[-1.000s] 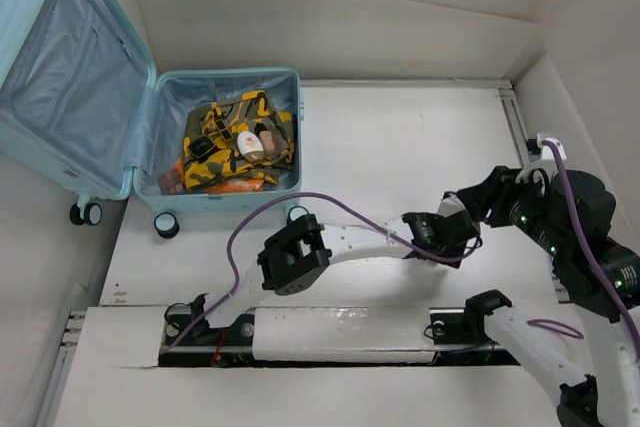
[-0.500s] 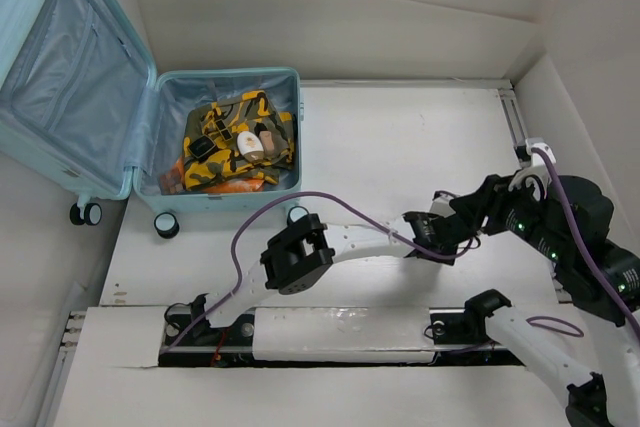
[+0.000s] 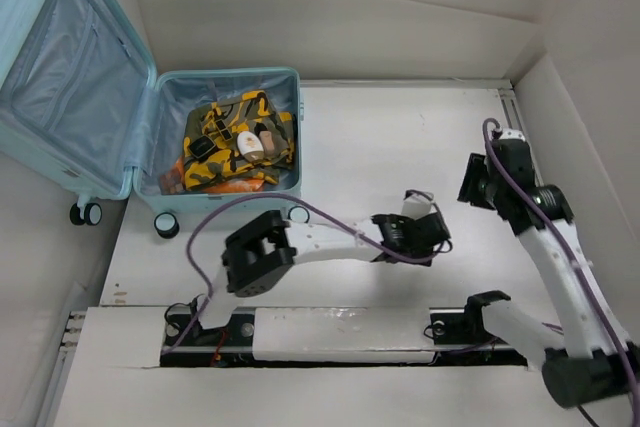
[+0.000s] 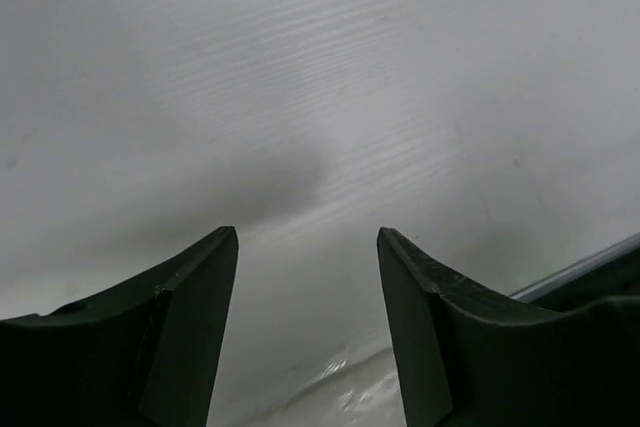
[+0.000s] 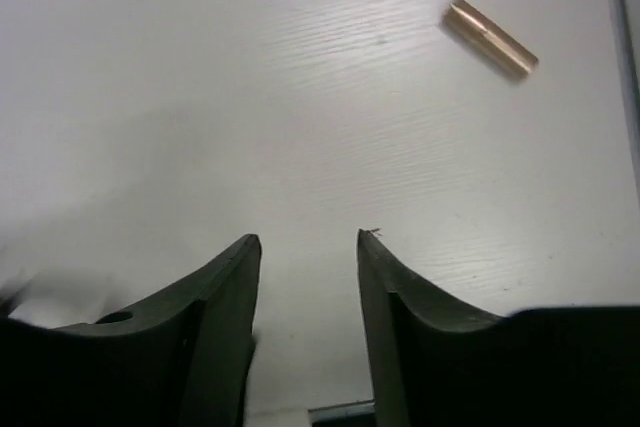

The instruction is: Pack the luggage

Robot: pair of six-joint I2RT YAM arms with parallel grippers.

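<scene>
Lowering the right gripper (image 5: 308, 239) to the right of the table's centre and swinging it out toward 3 o'clock in the overhead view, after crowding it against the left gripper (image 4: 305, 237) a second ago. Sliding the left gripper slightly toward 9 o'clock, low over the white table (image 3: 380, 137). Keeping both sets of jaws partly parted and holding nothing, showing only bare tabletop between them. Leaving a small brass-coloured cylinder (image 5: 490, 37) loose on the table at the right gripper's 1 o'clock, untouched. Lying open at 10 o'clock, the luggage (image 3: 228, 75), lid thrown back to the far left, already carrying yellow camouflage clothing (image 3: 235, 142) in its base half. Standing well apart from it, both grippers, off toward its 4 o'clock. Probably ending a meeting of the arms and hunting for the next item to pack, possibly that cylinder.
</scene>
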